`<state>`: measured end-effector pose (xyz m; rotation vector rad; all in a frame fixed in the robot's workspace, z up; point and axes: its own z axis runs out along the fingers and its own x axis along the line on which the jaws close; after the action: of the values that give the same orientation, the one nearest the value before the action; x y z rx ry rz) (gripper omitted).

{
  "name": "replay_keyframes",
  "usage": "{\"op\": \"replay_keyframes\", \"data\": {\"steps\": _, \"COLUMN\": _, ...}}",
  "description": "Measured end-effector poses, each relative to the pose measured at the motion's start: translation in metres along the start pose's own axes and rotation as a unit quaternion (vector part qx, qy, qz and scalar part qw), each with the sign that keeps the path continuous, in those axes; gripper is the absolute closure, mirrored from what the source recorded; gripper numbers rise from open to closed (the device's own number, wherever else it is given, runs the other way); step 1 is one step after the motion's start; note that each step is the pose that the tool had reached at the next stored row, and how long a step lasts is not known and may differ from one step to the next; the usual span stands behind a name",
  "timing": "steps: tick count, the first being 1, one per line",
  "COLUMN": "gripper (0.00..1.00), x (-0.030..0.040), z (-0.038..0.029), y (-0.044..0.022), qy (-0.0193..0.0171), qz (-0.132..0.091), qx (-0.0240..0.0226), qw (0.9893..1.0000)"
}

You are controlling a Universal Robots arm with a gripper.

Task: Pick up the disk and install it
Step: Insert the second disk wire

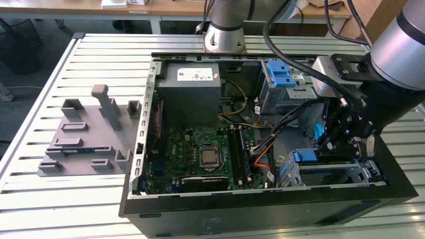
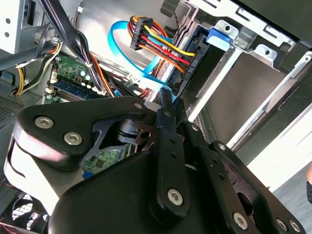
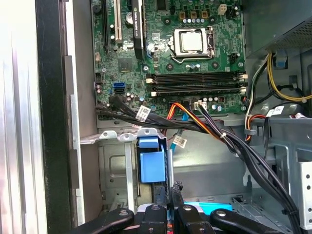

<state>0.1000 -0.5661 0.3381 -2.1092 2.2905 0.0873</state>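
Observation:
The disk (image 1: 317, 133) sits in the metal drive bay inside the open computer case (image 1: 265, 199), and only its blue bracket edge shows. My gripper (image 1: 334, 142) is shut on the blue cable, low at the exterior view's right. In the first wrist view the gripper (image 3: 171, 197) pinches the blue cable beside the metal drive bay (image 3: 117, 165) with its blue latch (image 3: 151, 165). In the second wrist view the gripper (image 2: 165, 105) has the blue cable (image 2: 165, 92) at its tip, next to the bay's grey wall (image 2: 243, 92). The disk's silver body is hidden.
Black and coloured cables (image 3: 219, 131) cross right beside the bay, and a connector bundle (image 2: 156, 44) hangs close. The motherboard (image 1: 199, 149), the grey power supply (image 1: 192, 89) and an upper cage with blue latch (image 1: 282, 74) fill the case. A grey fixture (image 1: 86, 134) lies on the slatted table.

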Motion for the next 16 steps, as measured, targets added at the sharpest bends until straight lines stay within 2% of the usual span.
{"op": "replay_keyframes", "data": {"steps": 2, "gripper": 0.84, "x": 0.0017, "z": 0.0006, "y": -0.0002, "qy": -0.0031, "qz": 0.0, "qx": -0.0002, "qw": 1.0}}
{"op": "replay_keyframes", "data": {"steps": 16, "gripper": 0.84, "x": 0.0016, "z": 0.0029, "y": -0.0061, "qy": -0.0032, "qz": 0.0, "qx": -0.0004, "qw": 1.0}}
